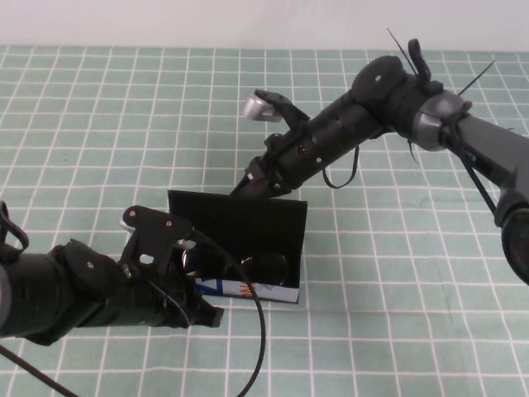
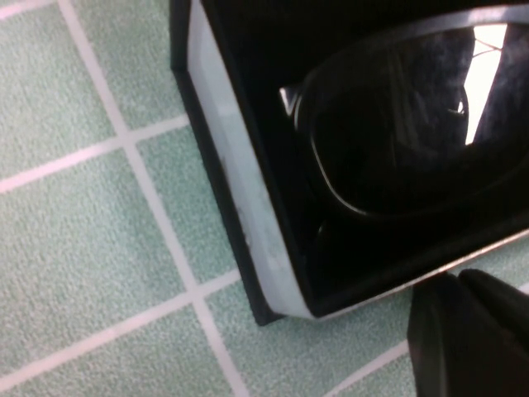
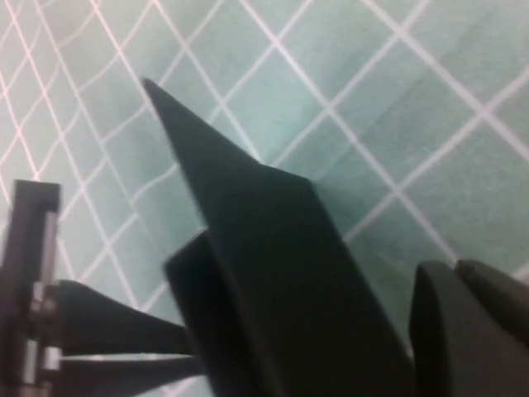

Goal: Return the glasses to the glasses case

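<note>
Left tool (image 1: 194, 310) nearest cam, low at front-left corner of glasses case (image 1: 273, 294), just beside its white printed edge; finger gap can't be told, nothing seen in it. Glasses (image 1: 248, 266) lying inside the open case, dark lenses up. Lid (image 1: 240, 217) raised at the back. Right tool (image 1: 252, 184) reaching in from far side, pressed at lid's rear top edge; grip can't be told. Case on green-gridded table (image 1: 397, 248).

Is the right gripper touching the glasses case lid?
Touching: the right wrist view shows the right gripper with its closed fingers against the outside of the glasses case lid. Left gripper sits beside the case.
</note>
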{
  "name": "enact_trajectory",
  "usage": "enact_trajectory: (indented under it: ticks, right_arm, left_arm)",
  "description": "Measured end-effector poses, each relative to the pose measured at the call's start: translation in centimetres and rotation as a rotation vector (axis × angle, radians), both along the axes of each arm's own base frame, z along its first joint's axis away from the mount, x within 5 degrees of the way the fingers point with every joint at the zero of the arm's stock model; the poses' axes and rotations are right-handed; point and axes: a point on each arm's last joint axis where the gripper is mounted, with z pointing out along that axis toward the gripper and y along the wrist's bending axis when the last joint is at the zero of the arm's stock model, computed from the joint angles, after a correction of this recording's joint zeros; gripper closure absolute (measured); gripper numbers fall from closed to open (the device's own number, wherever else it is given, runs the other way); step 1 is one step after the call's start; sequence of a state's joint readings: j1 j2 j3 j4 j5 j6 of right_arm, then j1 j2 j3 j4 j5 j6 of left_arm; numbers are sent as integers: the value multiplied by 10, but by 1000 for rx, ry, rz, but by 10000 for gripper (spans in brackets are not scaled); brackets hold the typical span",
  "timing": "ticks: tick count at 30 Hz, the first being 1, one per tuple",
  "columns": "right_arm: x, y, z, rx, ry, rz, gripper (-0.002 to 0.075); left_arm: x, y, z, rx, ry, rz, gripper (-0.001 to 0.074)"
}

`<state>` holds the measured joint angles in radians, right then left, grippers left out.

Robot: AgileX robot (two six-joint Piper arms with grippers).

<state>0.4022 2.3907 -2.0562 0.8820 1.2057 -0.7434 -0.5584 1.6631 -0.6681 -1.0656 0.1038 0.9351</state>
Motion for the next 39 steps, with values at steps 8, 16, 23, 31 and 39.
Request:
enact_trajectory:
  ticks: [8,16,23,31,39]
  right_arm:
    - [-25,9,19,-46,9,28,737]
    - [-60,10,-10,-154,120,85,738]
    - [-59,10,-4,-151,58,115,739]
    - [-52,5,88,-66,-206,101,739]
    - [-89,-20,194,-3,-459,90,739]
  left_arm:
    - [0,0,0,1,-3,2,736]
    - [0,0,0,2,-2,2,736]
    - [0,0,1,7,-8,-17,736]
    - [-31,-4,54,-23,-129,-429,736]
    - [-94,25,118,59,-264,-806,736]
